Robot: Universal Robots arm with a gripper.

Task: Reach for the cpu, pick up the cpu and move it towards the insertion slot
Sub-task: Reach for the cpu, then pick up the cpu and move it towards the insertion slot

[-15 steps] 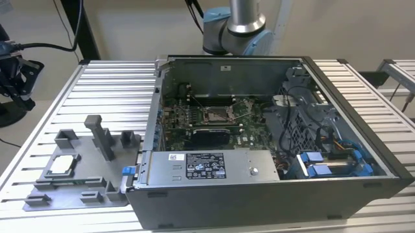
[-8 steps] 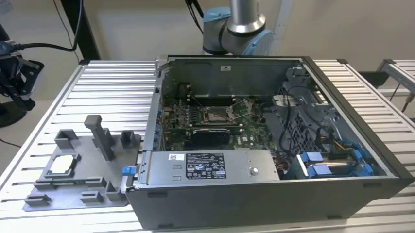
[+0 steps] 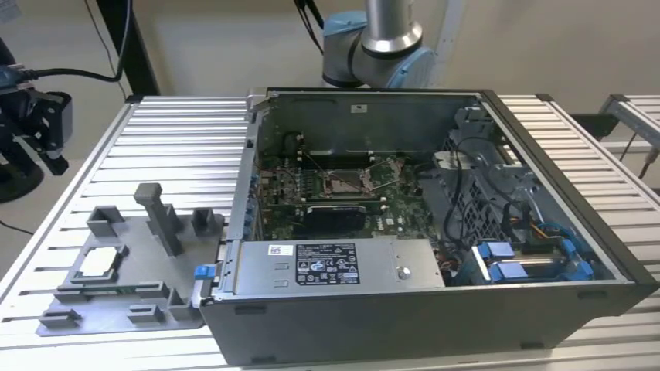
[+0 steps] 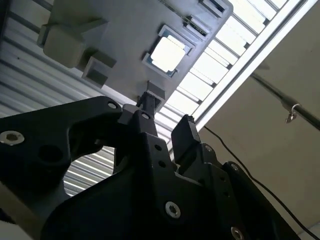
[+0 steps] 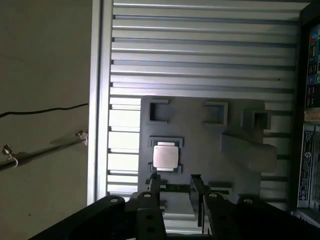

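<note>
**Finding – task item.** The cpu (image 3: 98, 263) is found lying flat, pale top upward, in a framed recess of the grey fixture tray (image 3: 139, 267). The tray is set on the slatted desk (image 3: 175, 147) at the exterior view's left, just beside the open computer case (image 3: 413, 325). The recess is judged to be there to keep the chip square and located for a grasp from above.

**Finding – pincer.** In both wrist views the pincer (image 5: 176, 192) is seen over the tray. Its two black fingers (image 5: 154, 186) are held apart with nothing between them — it is open and empty. The chip is seen clear of the fingertips and is not touched. The gap between the fingers is directed roughly toward the chip, though it is not judged to be centred on it.

**Finding – destination.** The insertion slot (image 3: 345, 183) is noted inside the case, a metal frame around a dark centre on the green board, well apart from the tray. The case is laid on its side with the panel off, so the socket is exposed from above.

**Assessment.** The reach is judged to be in hand — no grasp is made yet, and the chip is not lifted.
</note>
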